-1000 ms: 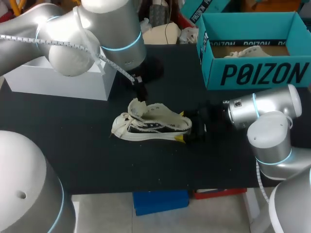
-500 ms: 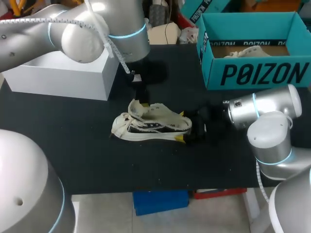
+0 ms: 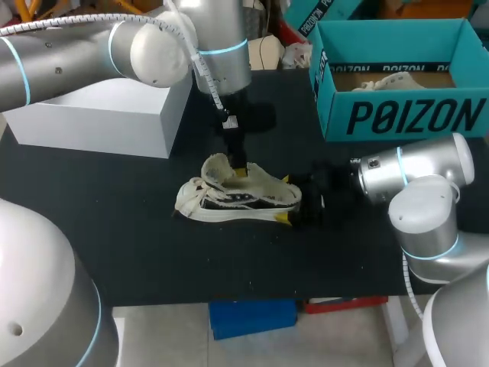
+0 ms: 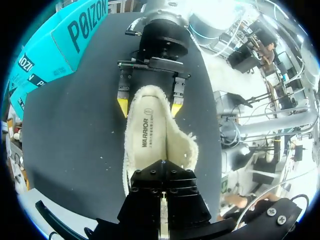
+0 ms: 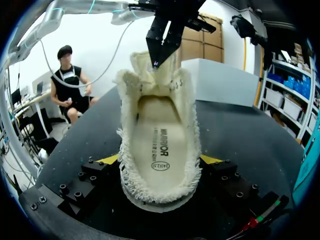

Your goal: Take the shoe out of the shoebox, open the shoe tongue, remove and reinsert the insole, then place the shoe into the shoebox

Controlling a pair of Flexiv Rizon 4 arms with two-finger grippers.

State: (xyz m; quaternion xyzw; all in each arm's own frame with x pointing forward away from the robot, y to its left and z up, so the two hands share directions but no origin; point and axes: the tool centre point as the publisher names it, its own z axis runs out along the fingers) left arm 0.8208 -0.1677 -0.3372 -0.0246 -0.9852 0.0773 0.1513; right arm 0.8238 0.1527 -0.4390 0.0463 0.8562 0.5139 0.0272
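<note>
Clamping shoe (image 3: 237, 195) heel near the table (image 3: 114, 229) middle, right gripper (image 3: 290, 200) – fingers tight on both sides, left gripper (image 3: 240, 167) at the tongue (image 5: 142, 65) – fingers together.

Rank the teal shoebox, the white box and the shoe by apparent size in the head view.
1. teal shoebox
2. white box, close behind, partly hidden by my left arm
3. shoe, clearly smallest

Black table (image 3: 114, 229): a cream shoe (image 3: 241, 195) is laid near its middle. A teal shoebox (image 3: 405, 115) is set well beyond the shoe to the right. A white box (image 3: 99, 115) is set beyond the shoe to the left.
</note>
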